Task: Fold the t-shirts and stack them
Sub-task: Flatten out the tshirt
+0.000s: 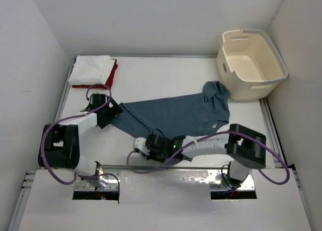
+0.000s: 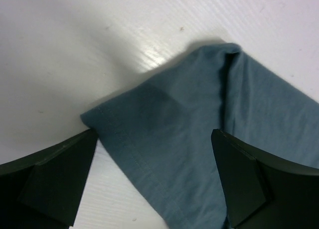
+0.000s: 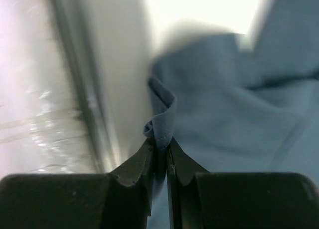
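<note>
Hem of the blue shirt (image 1: 176,115) pinched, one corner not yet taken.

We had the right claw (image 3: 160,146) closed on a small fold of the hem near the front edge of the table (image 1: 161,77), with the cloth bunched between its nearly touching jaws. The left claw (image 2: 153,134) stood wide open, set either side of the shirt's left corner without gripping it. We judged this was so both arms could lift and flatten the shirt for folding. The shirt lay spread mid-table, its far end rumpled just beside the basket (image 1: 236,87). The white shirt (image 1: 90,69) sat folded on the red shirt (image 1: 113,72) in the far left corner, presumably the stack awaiting this one.
</note>
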Available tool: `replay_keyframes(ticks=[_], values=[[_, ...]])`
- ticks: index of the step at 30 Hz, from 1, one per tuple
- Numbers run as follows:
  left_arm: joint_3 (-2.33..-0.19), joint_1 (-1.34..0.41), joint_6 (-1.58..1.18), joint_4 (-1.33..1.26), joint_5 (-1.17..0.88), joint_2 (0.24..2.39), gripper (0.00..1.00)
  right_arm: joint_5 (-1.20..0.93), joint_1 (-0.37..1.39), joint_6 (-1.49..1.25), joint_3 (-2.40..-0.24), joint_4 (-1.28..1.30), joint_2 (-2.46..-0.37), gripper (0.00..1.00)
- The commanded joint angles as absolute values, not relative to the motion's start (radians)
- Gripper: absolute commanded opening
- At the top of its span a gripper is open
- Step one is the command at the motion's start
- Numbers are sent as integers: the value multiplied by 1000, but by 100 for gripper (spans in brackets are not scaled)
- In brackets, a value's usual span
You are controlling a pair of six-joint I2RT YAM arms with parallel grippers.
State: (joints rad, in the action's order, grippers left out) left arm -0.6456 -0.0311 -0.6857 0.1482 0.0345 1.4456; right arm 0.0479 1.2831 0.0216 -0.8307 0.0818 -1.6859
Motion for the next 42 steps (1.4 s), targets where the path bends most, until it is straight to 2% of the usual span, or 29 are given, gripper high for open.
replay_keyframes(ticks=[1, 2, 7, 12, 16, 21, 26, 28, 29, 30, 32, 33, 39, 42], values=[[-603, -21, -693, 123, 50, 1430, 99, 6, 1189, -29, -828, 48, -1602, 13], [-585, -21, -695, 117, 55, 1422, 94, -29, 1174, -37, -813, 40, -1588, 12], [-580, -21, -709, 161, 95, 1411, 92, -98, 1111, -51, -808, 49, -1517, 12], [-615, -20, -722, 287, 233, 1359, 89, -115, 1065, -61, -804, 66, -1488, 12], [-597, -21, -698, 249, 256, 1364, 85, -124, 1048, -71, -808, 80, -1462, 12], [-603, -89, -647, 173, 271, 1434, 74, -123, 1040, -64, -827, 106, -1454, 12], [-641, -169, -643, 144, 360, 1581, 70, -123, 1025, -64, -831, 120, -1444, 12], [-664, -172, -649, 156, 362, 1636, 63, -124, 1019, -63, -827, 120, -1434, 12], [-696, -176, -652, 187, 379, 1661, 56, -124, 1017, -61, -821, 118, -1430, 12], [-704, -179, -658, 193, 399, 1661, 41, -121, 1012, -63, -819, 120, -1422, 11], [-727, -179, -684, 231, 429, 1667, 28, -120, 1008, -61, -816, 120, -1414, 11], [-741, -181, -686, 247, 426, 1677, 1, -115, 1005, -61, -816, 121, -1405, 11], [-716, -198, -693, 209, 364, 1600, 0, -43, 934, -90, -811, 123, -1358, 9], [-738, -202, -699, 236, 382, 1443, 0, 29, 853, -127, -828, 130, -1310, 6]])
